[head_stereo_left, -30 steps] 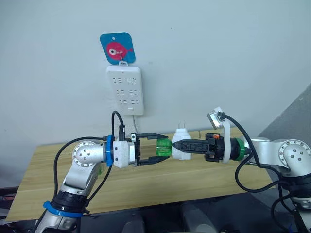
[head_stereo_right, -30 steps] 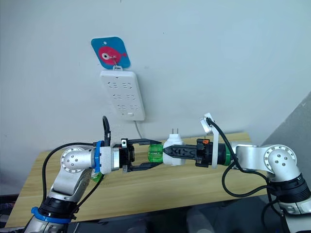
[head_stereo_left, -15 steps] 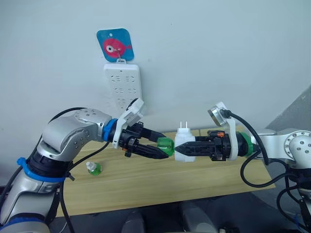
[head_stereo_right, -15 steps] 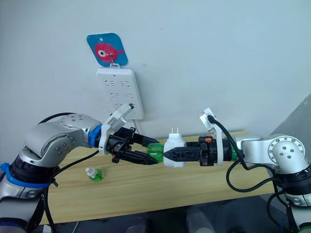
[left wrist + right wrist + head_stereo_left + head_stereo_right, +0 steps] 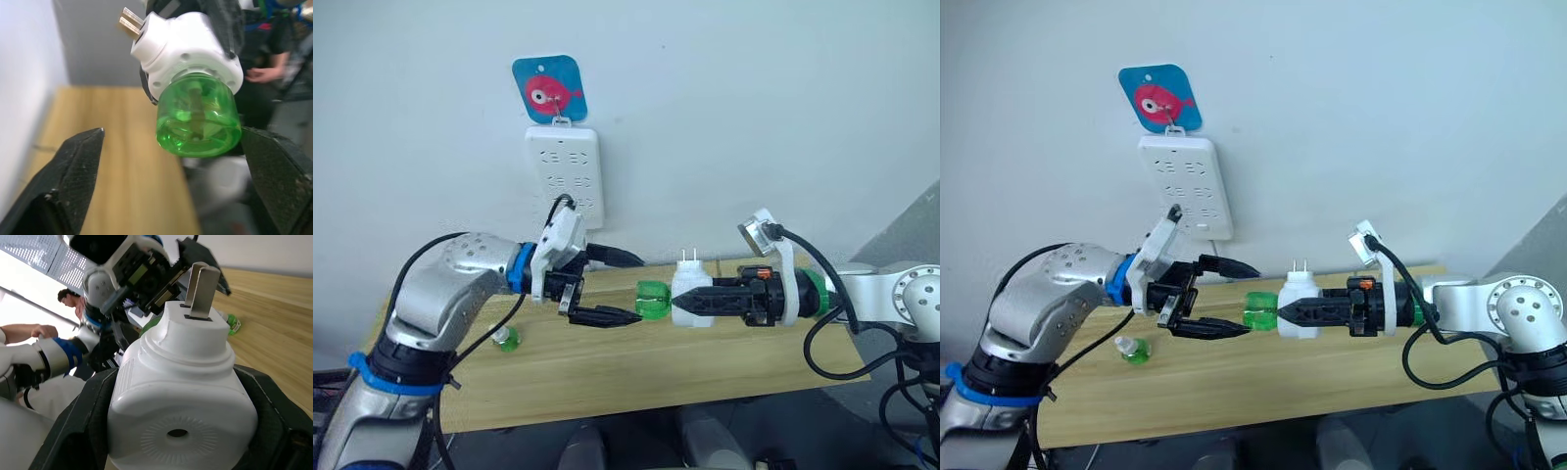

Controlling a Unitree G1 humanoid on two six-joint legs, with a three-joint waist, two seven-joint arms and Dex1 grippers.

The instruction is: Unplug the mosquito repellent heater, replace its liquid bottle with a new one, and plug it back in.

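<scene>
The white mosquito repellent heater (image 5: 690,276) is held out over the table with its two prongs pointing up, and my right gripper (image 5: 685,299) is shut on it. A green liquid bottle (image 5: 652,300) sticks out of the heater's end toward my left arm. My left gripper (image 5: 634,289) is open; its fingers (image 5: 607,316) stand apart above and below the bottle's near end without touching it. A small green bottle with a white cap, the new one (image 5: 504,338), sits on the wooden table under my left arm.
A white power strip (image 5: 565,176) hangs on the wall below a blue fish tag (image 5: 549,88), with its sockets free. The wooden table (image 5: 705,362) stretches under both arms. A person (image 5: 68,296) stands in the background of the right wrist view.
A second ago my left gripper was shut on the green bottle in the heater. It has opened and let go; the bottle stays on the heater.
</scene>
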